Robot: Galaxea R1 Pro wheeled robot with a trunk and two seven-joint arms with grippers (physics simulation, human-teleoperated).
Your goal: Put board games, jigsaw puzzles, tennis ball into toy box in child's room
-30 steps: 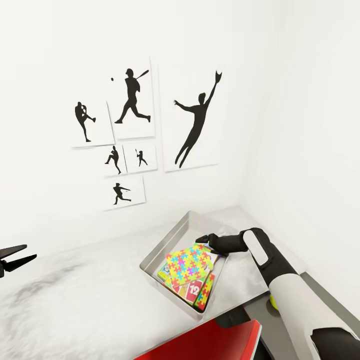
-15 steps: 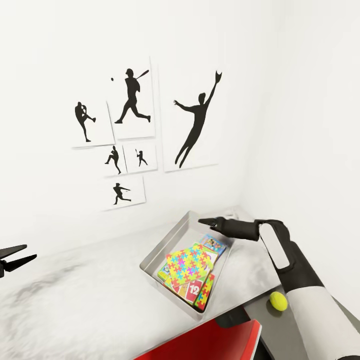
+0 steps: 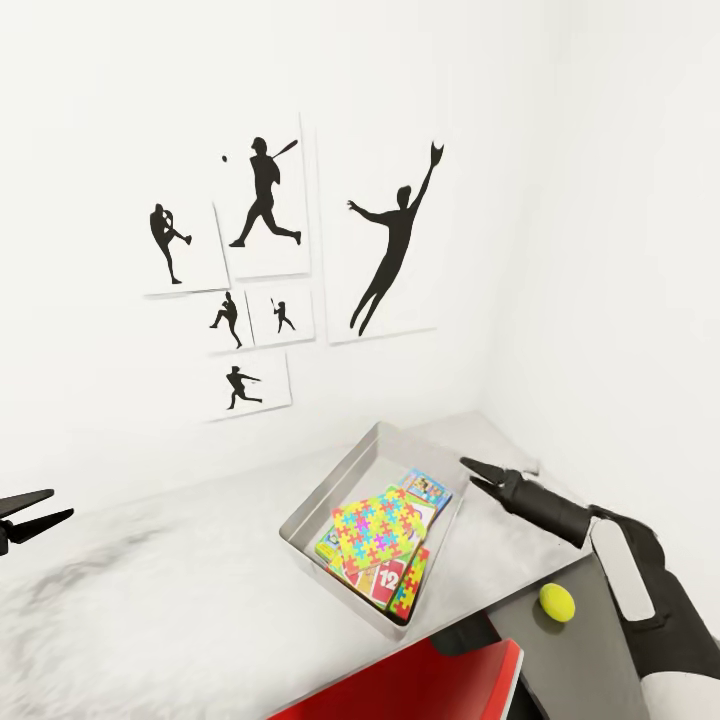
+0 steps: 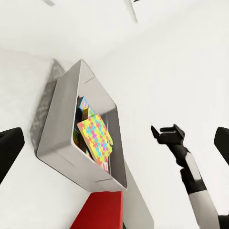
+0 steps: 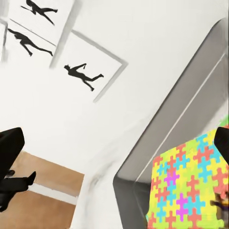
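Left gripper hung at the far left edge of the head view above the pale table, fingers spread in a narrow V, holding nothing. Further right, baseball posters covered the white wall. Below them sat the toy box on the table top, tilted askew to the table edge, holding a jigsaw puzzle on top of a stack, with a green-and-red game box under it and a small blue board game against the far wall of the tray; seen also from the left wrist view as the grey tray with the puzzle inside. At the bottom, part of a red object showed below the table edge. Right of the tray, right gripper hovered above the table beside the toy box, empty, fingers wide open. Beyond it, on the lower dark grey section, lay the tennis ball, outside the box and apart from the gripper.
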